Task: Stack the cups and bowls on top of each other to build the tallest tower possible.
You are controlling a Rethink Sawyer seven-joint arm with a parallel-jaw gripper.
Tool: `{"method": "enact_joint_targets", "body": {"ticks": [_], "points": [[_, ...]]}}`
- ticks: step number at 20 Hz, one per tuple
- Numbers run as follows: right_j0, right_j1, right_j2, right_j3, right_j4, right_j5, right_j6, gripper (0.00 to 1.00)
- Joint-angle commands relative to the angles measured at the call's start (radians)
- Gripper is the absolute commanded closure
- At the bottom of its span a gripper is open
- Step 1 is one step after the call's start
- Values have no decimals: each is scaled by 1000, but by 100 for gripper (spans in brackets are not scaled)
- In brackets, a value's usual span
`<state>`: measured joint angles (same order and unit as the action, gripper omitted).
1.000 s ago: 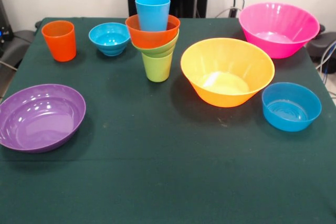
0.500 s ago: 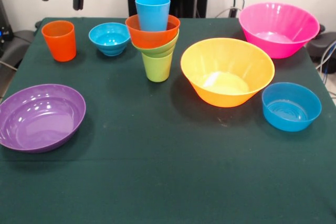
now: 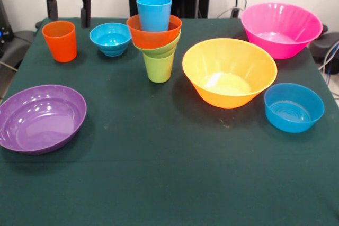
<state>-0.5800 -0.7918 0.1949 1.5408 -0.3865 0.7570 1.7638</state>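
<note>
A dark green cloth covers the table [image 3: 159, 173]; a pale wall stands behind. Three cups: the orange cup [image 3: 60, 41] stands alone far left, while the lime green cup [image 3: 158, 67] and light blue cup [image 3: 154, 13] belong to the tower [image 3: 154, 38] at far centre. Seven bowls counted, two of them in the tower. The gripper [image 3: 68, 10] hangs above the orange cup, fingers apart.

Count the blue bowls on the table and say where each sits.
2. The small blue bowl stands near the far edge between the orange cup and the tower. The medium blue bowl sits at the right, beside the yellow-orange bowl. None seems hidden.
</note>
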Motion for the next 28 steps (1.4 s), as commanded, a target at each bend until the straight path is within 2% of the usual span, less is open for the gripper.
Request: {"method": "enact_joint_targets", "body": {"ticks": [1,7,15,25,28], "points": [[2,83,97,-21,-131,-13,-248,0],[-9,103,111,-27,-183,-43,-239,0],[-27,109,137,-17,-212,-58,-220,0],[-49,135,175,-28,-181,73,-261,0],[-85,162,244,-25,-211,63,-406,0]]}}
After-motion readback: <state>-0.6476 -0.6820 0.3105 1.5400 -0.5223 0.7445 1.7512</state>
